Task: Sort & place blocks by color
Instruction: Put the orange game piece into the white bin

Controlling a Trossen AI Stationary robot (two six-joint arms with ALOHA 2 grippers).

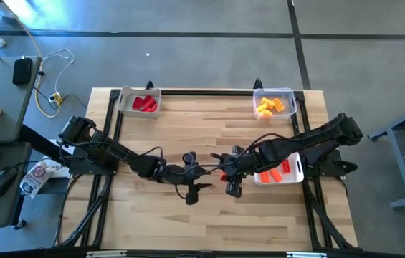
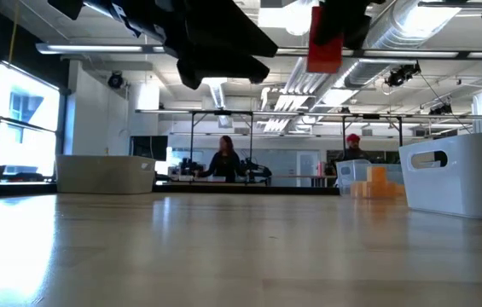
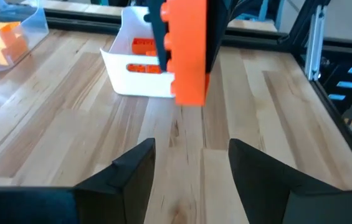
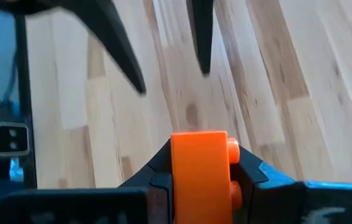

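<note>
My right gripper [image 1: 226,173] is shut on an orange block [image 4: 200,167] above the middle of the table; the block also shows in the left wrist view [image 3: 185,56] and in the low view [image 2: 324,41]. My left gripper [image 3: 191,168] is open and empty just to the block's left [image 1: 198,178], its fingers pointing toward the block. Red blocks [image 1: 145,104] lie in the far-left white bin. Yellow-orange blocks [image 1: 272,107] lie in the clear far-right bin. Orange blocks [image 1: 277,172] lie in the right white bin. My right gripper pinches the orange block between its two fingers, one on each of its side faces [image 4: 174,177]. The block is lifted clear of the table and stands upright, its lower end [image 3: 191,93] hanging free below the fingers.
A white bin [image 1: 125,100] stands at the far left, a clear bin [image 1: 292,94] at the far right, and a white bin with a handle slot [image 1: 299,169] at the right edge behind my right gripper. Bare wood [image 1: 209,222] lies toward the near edge. People show far behind the table.
</note>
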